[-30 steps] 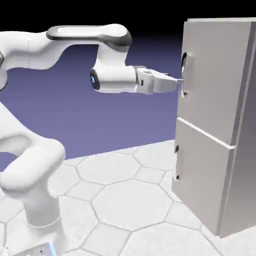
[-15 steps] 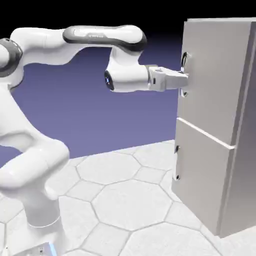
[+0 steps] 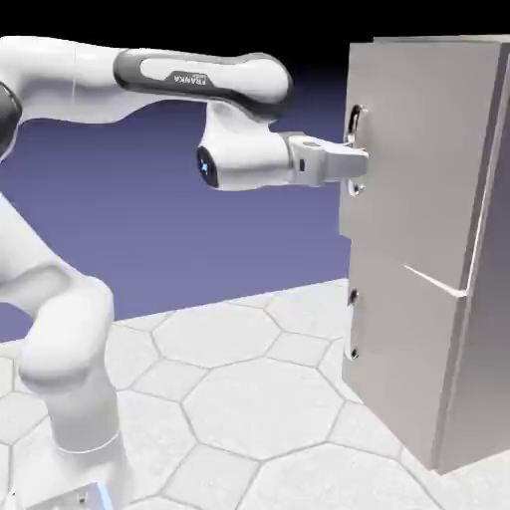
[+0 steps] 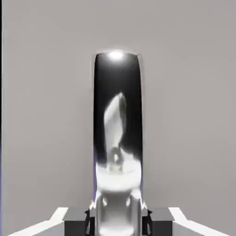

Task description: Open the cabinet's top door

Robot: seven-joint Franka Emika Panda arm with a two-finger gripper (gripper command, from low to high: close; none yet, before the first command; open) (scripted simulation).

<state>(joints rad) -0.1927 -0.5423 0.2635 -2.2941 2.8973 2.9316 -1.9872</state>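
The jaws were clenched on the handle [image 4: 117, 138], the shiny bar filling the gap between the two grey fingertips [image 4: 76, 221] in the hand view. The gripper [image 3: 355, 169] reached level from the white arm [image 3: 199, 75] to the top door [image 3: 418, 159], which stood slightly ajar, its handle edge swung out past the lower door [image 3: 398, 369] (a thin wedge showed where the two panels no longer lined up). The cabinet [image 3: 488, 299] stood on the hexagon-tiled floor [image 3: 229, 398], at the exterior view's right. To do this pull well, the hand should likely follow the door's arc around its hinge rather than drag straight back, turning the wrist with the panel so the bar does not slip from the grip.
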